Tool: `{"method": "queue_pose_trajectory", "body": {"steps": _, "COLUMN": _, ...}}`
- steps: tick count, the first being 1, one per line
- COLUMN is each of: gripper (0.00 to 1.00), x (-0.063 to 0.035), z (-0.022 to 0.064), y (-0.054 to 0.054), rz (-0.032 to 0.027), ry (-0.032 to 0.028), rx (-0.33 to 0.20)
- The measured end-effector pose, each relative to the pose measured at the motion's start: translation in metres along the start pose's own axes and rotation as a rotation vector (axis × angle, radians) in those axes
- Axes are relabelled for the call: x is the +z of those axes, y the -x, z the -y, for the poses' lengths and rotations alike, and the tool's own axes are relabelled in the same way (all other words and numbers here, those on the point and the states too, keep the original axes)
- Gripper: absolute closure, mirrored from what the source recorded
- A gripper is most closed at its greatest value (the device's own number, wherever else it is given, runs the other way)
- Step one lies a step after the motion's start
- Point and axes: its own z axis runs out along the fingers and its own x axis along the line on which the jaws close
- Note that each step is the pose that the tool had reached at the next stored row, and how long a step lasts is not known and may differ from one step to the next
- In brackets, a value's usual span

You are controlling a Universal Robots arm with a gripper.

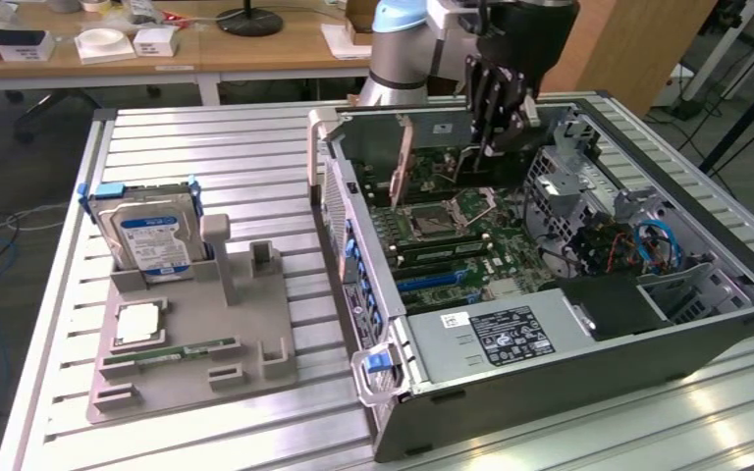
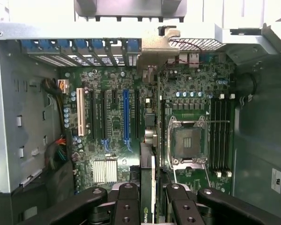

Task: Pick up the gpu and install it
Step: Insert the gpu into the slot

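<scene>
A slotted aluminium table (image 1: 193,147) carries an open desktop computer case (image 1: 744,294) lying on its side, with its motherboard (image 2: 112,126) facing up. The Universal Robots arm (image 1: 397,39) reaches down into the case from the far edge of the table. On the exterior view's left, well apart from the case, sits a grey fixture tray (image 1: 259,368). It holds an upright hard drive (image 1: 148,235) with a blue-white label, a flat processor chip (image 1: 138,324) and a narrow green memory stick (image 1: 168,353). Inside the case, a grey power supply (image 1: 495,339) lies at the near end. The gpu (image 2: 150,187) stands on edge above the motherboard, between the long blue expansion slot (image 2: 126,115) and the empty CPU socket (image 2: 189,143). Its silver bracket (image 2: 154,47) hangs in the air, above and inward of the rear slot openings. The card is not seated in a slot. The gripper (image 2: 152,194) clamps the card's near end, one black finger (image 2: 126,206) on each face.
</scene>
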Motion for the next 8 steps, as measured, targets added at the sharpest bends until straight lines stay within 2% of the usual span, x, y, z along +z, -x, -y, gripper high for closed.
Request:
{"method": "queue_pose_trajectory", "body": {"steps": 3, "gripper": 0.74, "x": 0.0047, "z": 0.0, "y": 0.0, "rz": 0.0, "ry": -0.0015, "rx": 0.0}}
{"method": "queue_pose_trajectory", "body": {"steps": 8, "gripper": 0.74, "x": 0.0115, "z": -0.0008, "y": 0.0, "rz": 0.0004, "ry": -0.0111, "rx": 0.0}}
